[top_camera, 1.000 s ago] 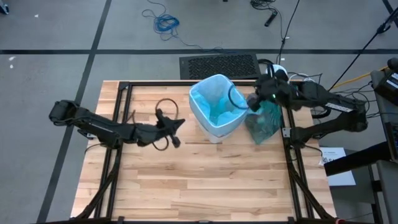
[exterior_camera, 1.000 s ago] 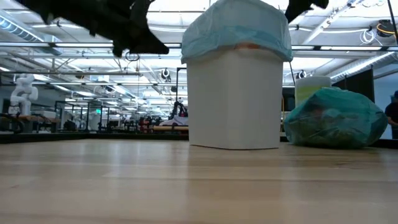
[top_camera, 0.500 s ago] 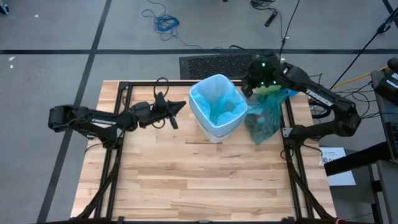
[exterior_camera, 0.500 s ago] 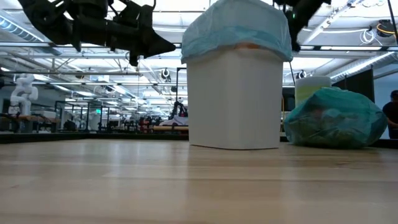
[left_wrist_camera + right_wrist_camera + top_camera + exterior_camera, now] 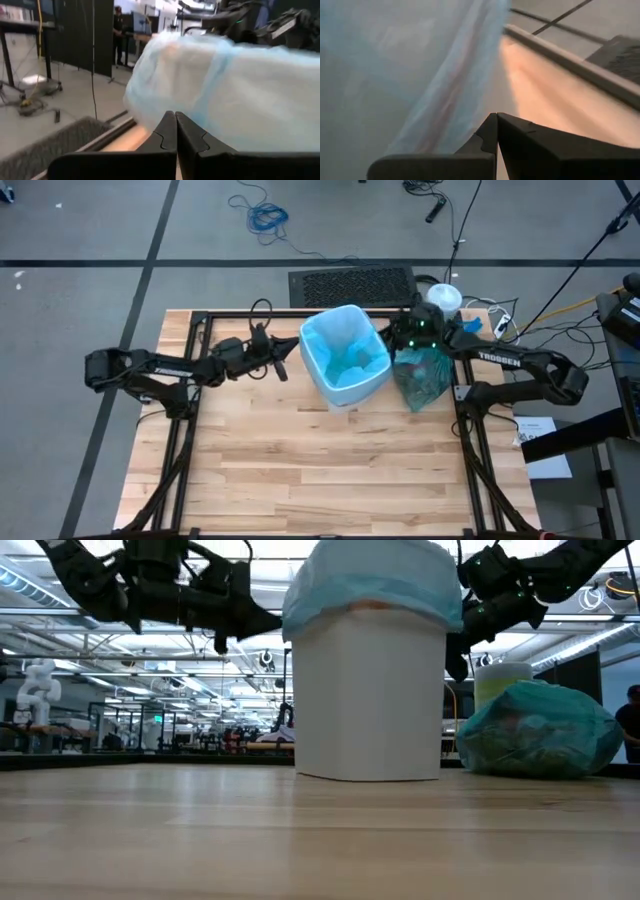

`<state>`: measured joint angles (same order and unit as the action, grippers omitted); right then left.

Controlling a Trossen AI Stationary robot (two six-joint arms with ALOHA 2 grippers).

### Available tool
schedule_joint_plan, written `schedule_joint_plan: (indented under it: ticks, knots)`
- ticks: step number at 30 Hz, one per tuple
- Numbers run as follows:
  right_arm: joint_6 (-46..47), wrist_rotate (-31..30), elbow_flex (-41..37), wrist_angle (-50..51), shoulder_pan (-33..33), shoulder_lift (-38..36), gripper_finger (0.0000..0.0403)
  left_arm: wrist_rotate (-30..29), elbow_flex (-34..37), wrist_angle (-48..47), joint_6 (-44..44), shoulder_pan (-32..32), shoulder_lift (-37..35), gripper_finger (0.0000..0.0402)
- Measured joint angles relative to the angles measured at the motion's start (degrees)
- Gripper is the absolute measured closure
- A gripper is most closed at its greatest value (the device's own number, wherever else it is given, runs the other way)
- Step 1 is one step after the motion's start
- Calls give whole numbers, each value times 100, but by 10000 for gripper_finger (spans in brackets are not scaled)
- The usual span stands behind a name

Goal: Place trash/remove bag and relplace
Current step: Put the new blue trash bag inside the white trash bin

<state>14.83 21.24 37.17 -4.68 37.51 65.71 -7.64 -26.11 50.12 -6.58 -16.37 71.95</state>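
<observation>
Two arms reach toward the white bin (image 5: 347,385) that stands near the far edge of the wooden worktop (image 5: 320,470). A pale sky-blue bag (image 5: 340,345) lines the bin, and its edge is folded down over the rim all around. The left tool (image 5: 284,358) is in the air just beside the bin's left side, with its fingers pressed together and nothing between them; in the left wrist view the closed tips point at the blue plastic. The right tool (image 5: 398,340) is at the bin's right rim, also closed and empty, very near the plastic; I cannot tell if it touches. The filled teal-green bag (image 5: 424,376) lies on the worktop just right of the bin, under the right arm. Behind it stands a green canister (image 5: 502,680) with a white lid.
</observation>
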Motion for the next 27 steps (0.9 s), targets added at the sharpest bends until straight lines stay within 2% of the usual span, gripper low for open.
schedule_joint_plan:
  ticks: [3, 10, 14, 18, 25, 27]
  knots:
    - [202, -152, -118, -107, -483, -2, 403, 158, 0, -5, -225, -114, 282, 402]
    - [470, -1196, -146, -114, -1807, -7, 403, 326, 0, 150, -366, -119, 653, 402]
    - [716, -1817, -146, -105, -2524, 9, 403, 713, 3, 123, -527, -72, 673, 402]
    - [939, -2406, -146, -33, -3183, 131, 403, 841, 122, 177, -627, 73, 673, 401]
    - [1708, -3353, -150, 707, -4019, 578, 403, 759, 273, 208, -663, 226, 673, 402]
    - [1883, -3825, -153, 978, -4300, 563, 403, 759, 275, 209, -663, 233, 664, 401]
